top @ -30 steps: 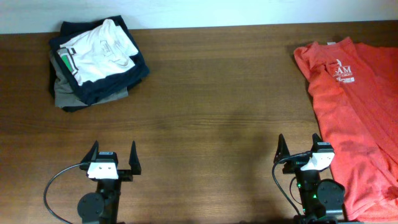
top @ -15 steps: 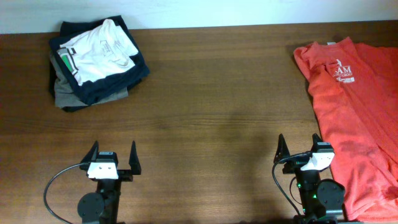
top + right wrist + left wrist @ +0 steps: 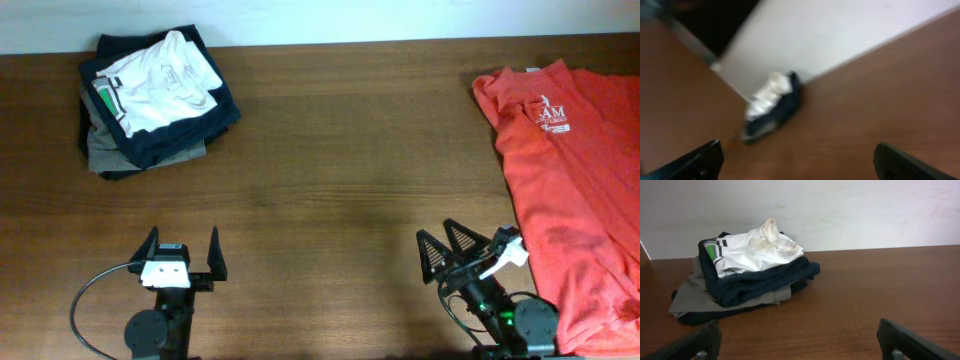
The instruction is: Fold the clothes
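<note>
The orange-red T-shirt [image 3: 580, 170] with white lettering lies spread at the table's right side, running off the right edge of the overhead view. My right gripper [image 3: 448, 246] is open and empty just left of the shirt's lower part, turned toward the left; its wrist view is blurred and shows no shirt. My left gripper [image 3: 182, 254] is open and empty near the front left, far from the shirt. Both wrist views show open fingers over bare wood: left [image 3: 800, 340], right [image 3: 800, 160].
A stack of folded white, navy and grey garments [image 3: 155, 95] sits at the back left; it also shows in the left wrist view [image 3: 747, 272] and, blurred, in the right wrist view [image 3: 772, 107]. A pale wall runs along the table's back edge.
My right gripper has rotated and swung toward the left, away from the shirt. The left arm and the shirt have not moved.
</note>
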Controlling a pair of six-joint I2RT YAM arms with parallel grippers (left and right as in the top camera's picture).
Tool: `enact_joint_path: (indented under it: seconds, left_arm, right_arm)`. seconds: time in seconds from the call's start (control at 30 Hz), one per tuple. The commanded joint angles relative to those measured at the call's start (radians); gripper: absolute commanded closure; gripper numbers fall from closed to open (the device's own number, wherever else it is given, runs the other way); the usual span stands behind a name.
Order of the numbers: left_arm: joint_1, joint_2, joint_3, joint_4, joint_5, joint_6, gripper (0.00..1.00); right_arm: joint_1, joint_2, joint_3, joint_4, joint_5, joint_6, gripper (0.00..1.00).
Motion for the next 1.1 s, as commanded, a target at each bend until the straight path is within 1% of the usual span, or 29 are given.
enact_joint_path:
  seconds: [0.0,0.07,0.13,0.23,0.27,0.33,0.4,0.43,0.47,0.53,0.57,0.63,0.67,0.7,0.77,0.8,0.83,0.9,0.97,1.0,1.07]
  left_arm:
    - [-0.006,-0.004,-0.006,-0.001,0.000,0.012,0.01]
    - [-0.006,-0.004,-0.006,-0.001,0.000,0.012,0.01]
    - [-0.006,-0.004,-0.006,-0.001,0.000,0.012,0.01]
    - [-0.006,-0.004,-0.006,-0.001,0.000,0.012,0.01]
    - [-0.006,-0.004,-0.006,-0.001,0.000,0.012,0.01]
    - [-0.006,-0.004,-0.006,-0.001,0.000,0.012,0.01]
    - [-0.006,-0.004,-0.006,-0.001,0.000,0.012,0.01]
    - [-0.006,-0.004,-0.006,-0.001,0.000,0.012,0.01]
    - [-0.006,-0.004,-0.006,-0.001,0.000,0.012,0.01]
    - [-0.006,-0.004,-0.006,-0.001,0.000,0.012,0.01]
    - [-0.006,-0.004,-0.006,-0.001,0.000,0.012,0.01]
    - [-0.006,-0.004,-0.006,-0.001,0.000,0.012,0.01]
    - [-0.006,-0.004,-0.006,-0.001,0.000,0.012,0.01]
    - [-0.006,-0.004,-0.006,-0.001,0.000,0.012,0.01]
    - [-0.006,-0.004,-0.006,-0.001,0.000,0.012,0.01]
    - [-0.006,-0.004,-0.006,-0.001,0.000,0.012,0.01]
    - [-0.006,-0.004,-0.006,-0.001,0.000,0.012,0.01]
    - [-0.006,-0.004,-0.006,-0.001,0.000,0.012,0.01]
    - [-0.006,-0.004,-0.006,-0.001,0.000,0.012,0.01]
    - [-0.006,-0.004,-0.006,-0.001,0.000,0.012,0.01]
    - [-0.006,-0.004,-0.006,-0.001,0.000,0.012,0.01]
  right_arm:
    - [0.005,-0.008,-0.002,0.160,-0.103,0.091,0.01]
    - [0.005,-0.008,0.046,0.191,-0.063,0.077,0.02]
    - [0.005,0.027,0.143,0.164,0.010,-0.034,0.01]
    - [0.005,0.183,0.321,0.012,0.244,-0.206,0.02]
    - [0.005,0.322,0.424,-0.013,0.341,-0.265,0.01]
    - [0.004,0.538,0.585,-0.046,0.460,-0.320,0.01]
    - [0.004,0.780,0.784,-0.131,0.535,-0.391,0.01]
    - [0.004,0.871,0.869,-0.175,0.546,-0.415,0.02]
    - [0.004,0.975,0.968,-0.231,0.557,-0.449,0.01]
    - [-0.021,1.308,1.310,-0.465,0.647,-0.523,0.02]
    - [-0.053,1.456,1.483,-0.586,0.665,-0.523,0.01]
    - [-0.097,1.624,1.670,-0.675,0.684,-0.523,0.01]
    - [-0.130,1.721,1.753,-0.668,0.684,-0.524,0.01]
    - [-0.155,1.793,1.796,-0.654,0.676,-0.551,0.01]
    - [-0.188,1.984,1.883,-0.665,0.664,-0.720,0.01]
    - [-0.188,2.036,1.896,-0.662,0.666,-0.761,0.00]
    - [-0.188,2.085,1.908,-0.651,0.666,-0.790,0.02]
    - [-0.188,2.208,1.912,-0.579,0.684,-0.805,0.15]
    - [-0.188,2.274,1.912,-0.541,0.742,-0.805,0.14]
    - [-0.191,2.302,1.912,-0.533,0.768,-0.817,0.09]
    - [-0.193,2.333,1.912,-0.533,0.764,-0.859,0.09]
